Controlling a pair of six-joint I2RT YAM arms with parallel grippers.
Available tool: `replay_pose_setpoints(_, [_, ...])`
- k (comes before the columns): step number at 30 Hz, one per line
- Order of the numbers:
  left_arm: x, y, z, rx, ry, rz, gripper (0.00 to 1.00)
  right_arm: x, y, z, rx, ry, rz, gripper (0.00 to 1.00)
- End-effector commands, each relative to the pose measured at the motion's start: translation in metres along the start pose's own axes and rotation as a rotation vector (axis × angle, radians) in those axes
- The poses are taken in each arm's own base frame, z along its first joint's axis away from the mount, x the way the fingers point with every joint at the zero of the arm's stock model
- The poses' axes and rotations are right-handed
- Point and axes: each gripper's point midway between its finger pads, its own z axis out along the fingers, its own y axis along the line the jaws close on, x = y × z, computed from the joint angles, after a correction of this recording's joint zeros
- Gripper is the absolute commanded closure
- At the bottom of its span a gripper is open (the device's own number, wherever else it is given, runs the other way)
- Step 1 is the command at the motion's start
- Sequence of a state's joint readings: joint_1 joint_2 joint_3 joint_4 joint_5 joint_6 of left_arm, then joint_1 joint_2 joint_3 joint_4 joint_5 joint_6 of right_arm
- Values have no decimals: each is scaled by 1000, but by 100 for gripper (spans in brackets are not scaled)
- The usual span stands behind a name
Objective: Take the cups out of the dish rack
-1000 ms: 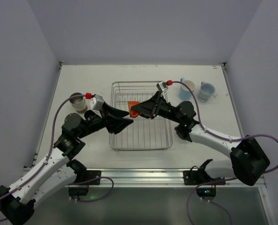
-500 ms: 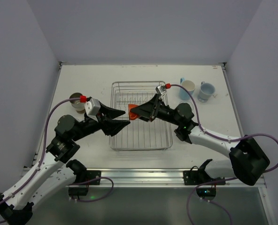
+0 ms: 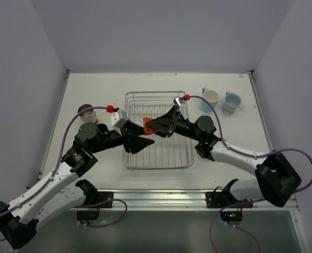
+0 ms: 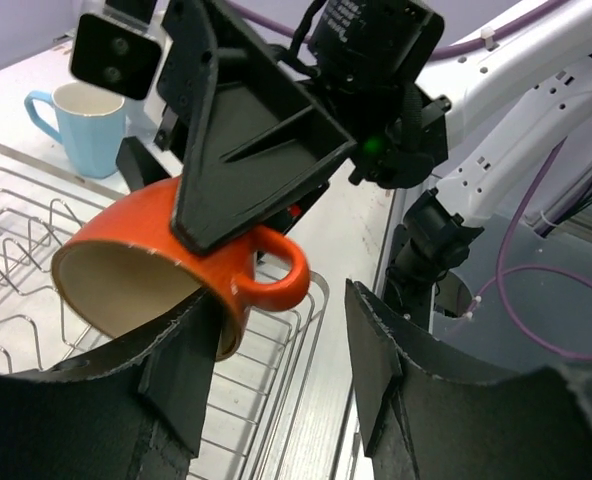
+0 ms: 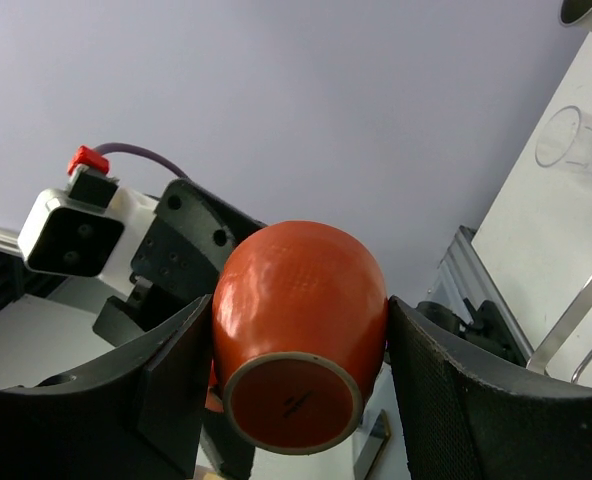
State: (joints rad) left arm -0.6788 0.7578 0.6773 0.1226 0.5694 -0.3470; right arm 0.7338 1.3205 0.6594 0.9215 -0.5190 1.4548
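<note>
An orange mug [image 3: 147, 126] hangs tilted above the dish rack [image 3: 158, 155], with my right gripper [image 3: 157, 125] shut on its body. In the right wrist view the mug [image 5: 301, 320] fills the gap between both fingers, base toward the camera. My left gripper [image 4: 276, 350] is open right at the mug [image 4: 156, 260]. Its handle [image 4: 281, 278] sits above the gap, and the rim is close to the left finger [image 4: 181, 370]. Whether they touch is unclear. Two light blue mugs [image 3: 210, 99] [image 3: 231, 103] stand on the table right of the rack. A cream-and-brown tumbler [image 3: 87, 113] stands left of it.
The wire rack [image 4: 36, 215] shows rows of upright tines below the mug, and one light blue mug [image 4: 71, 115] stands beyond it. Both arms meet over the rack's left half. White walls close the table at the back and sides.
My left gripper has moved slightly right at the orange mug. The right gripper keeps hold of the mug and has barely shifted.
</note>
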Motion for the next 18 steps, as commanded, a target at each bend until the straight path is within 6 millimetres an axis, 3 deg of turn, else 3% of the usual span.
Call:
replay_pose_setpoints(1, [-30,-10,8,36,-81,75,46,3,22,4,-76,12,-23,91])
replay_pose_setpoints(3, [-27,-5,15,20,-77,70,55,5,18,5,-71,15,-18,91])
replay_pose_setpoints(5, [-26,-2,19,3,-74,70,73,7,16,4,-69,22,-11,91])
replay_pose_setpoints(10, [-28,8,22,-53,-90,79,99,11,15,2,-83,33,-1,91])
replay_pose_setpoints(12, [-30,13,20,-96,-102,75,100,11,16,2,-89,34,-3,88])
replay_pose_setpoints(15, [-36,21,10,-169,-141,74,100,12,14,0,-88,33,-2,69])
replay_pose_setpoints(16, [-37,22,8,-180,-149,74,100,12,14,0,-89,29,-3,52])
replay_pose_setpoints(18, [-38,22,1,-196,-169,75,100,11,16,-3,-106,22,-7,42])
